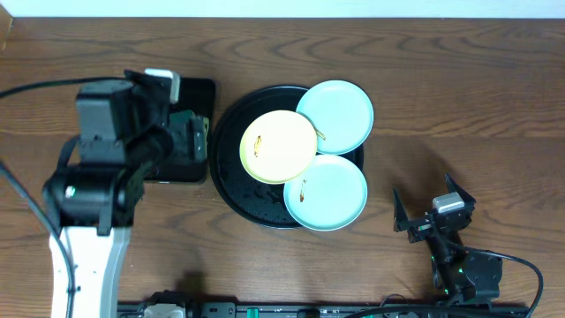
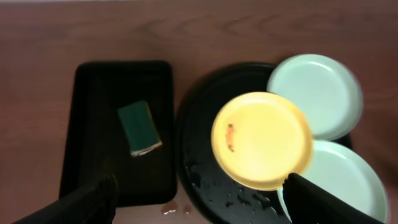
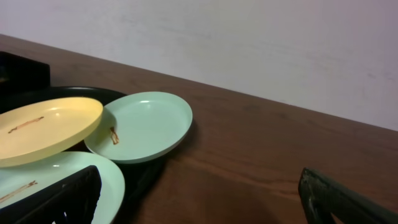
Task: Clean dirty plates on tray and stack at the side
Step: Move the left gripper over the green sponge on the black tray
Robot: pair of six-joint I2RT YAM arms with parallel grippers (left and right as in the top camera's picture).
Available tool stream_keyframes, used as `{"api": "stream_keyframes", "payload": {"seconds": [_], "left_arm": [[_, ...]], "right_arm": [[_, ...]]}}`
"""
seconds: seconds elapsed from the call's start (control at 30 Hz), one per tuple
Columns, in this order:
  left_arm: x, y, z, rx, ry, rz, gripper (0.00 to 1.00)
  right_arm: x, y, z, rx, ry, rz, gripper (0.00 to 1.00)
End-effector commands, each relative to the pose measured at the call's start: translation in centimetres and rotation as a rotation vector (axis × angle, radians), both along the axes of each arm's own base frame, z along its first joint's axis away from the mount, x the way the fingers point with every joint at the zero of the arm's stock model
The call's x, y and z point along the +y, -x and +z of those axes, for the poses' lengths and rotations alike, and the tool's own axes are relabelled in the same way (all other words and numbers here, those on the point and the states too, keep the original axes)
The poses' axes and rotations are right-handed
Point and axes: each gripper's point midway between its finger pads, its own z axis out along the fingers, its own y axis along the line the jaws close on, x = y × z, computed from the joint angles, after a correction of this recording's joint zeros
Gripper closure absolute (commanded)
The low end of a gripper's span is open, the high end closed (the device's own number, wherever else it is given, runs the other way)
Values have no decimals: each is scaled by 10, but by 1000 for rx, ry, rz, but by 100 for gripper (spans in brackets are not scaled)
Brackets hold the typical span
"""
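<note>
Three plates lie on the round black tray (image 1: pixel 226 168). The pale yellow plate (image 1: pixel 278 146) rests on top, overlapping a mint-green plate (image 1: pixel 337 113) at the back right and another mint-green plate (image 1: pixel 328 193) at the front right. All three carry small orange-brown specks. My left gripper (image 2: pixel 199 211) hangs open and empty above the gap between the two trays, the yellow plate (image 2: pixel 261 140) just ahead of it. My right gripper (image 1: pixel 426 205) stands open and empty over bare wood to the right of the tray, level with the near mint plate (image 3: pixel 25 180).
A smaller rectangular black tray (image 2: pixel 93 93) sits left of the round one and holds a green sponge (image 2: pixel 140 127). Water drops lie on the round tray's surface (image 2: pixel 211 186) and on the wood between the trays. A wall runs behind the table.
</note>
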Motion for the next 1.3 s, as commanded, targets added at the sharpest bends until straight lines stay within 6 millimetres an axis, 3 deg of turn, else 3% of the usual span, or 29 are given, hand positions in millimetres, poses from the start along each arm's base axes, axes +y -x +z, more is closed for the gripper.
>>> {"api": "stream_keyframes", "payload": {"seconds": [0.0,0.1,0.47,0.5,0.53,0.7,0.83,0.93,1.13,1.27], "left_arm": [[42,-12,-9,38,-29,332,15],[64,-18,-30,99,-74,493,15],[67,-56,-125,356,-129,518,15],[67,-59,-133,374,-122,521,14],[65,-63,-142,395,-103,513,7],[59,-76,-184,494,9,480,6],[73,-83,-210,533,18,513,7],[77,-86,-228,563,23,514,13],[56,-97,-260,605,85,355,18],[55,-99,-266,604,68,317,18]], "right_arm": [[-3,-1,-1,8,-13,-15,1],[-3,-1,-1,8,-13,-15,1],[-3,-1,-2,8,-13,-15,1],[-3,-1,-1,8,-13,-15,1],[-3,-1,-2,8,-13,-15,1],[-3,-1,-1,8,-13,-15,1],[-3,-1,-1,8,-13,-15,1],[-3,-1,-2,8,-13,-15,1],[-3,-1,-2,8,-13,-15,1],[-3,-1,-2,8,-13,-15,1]]}}
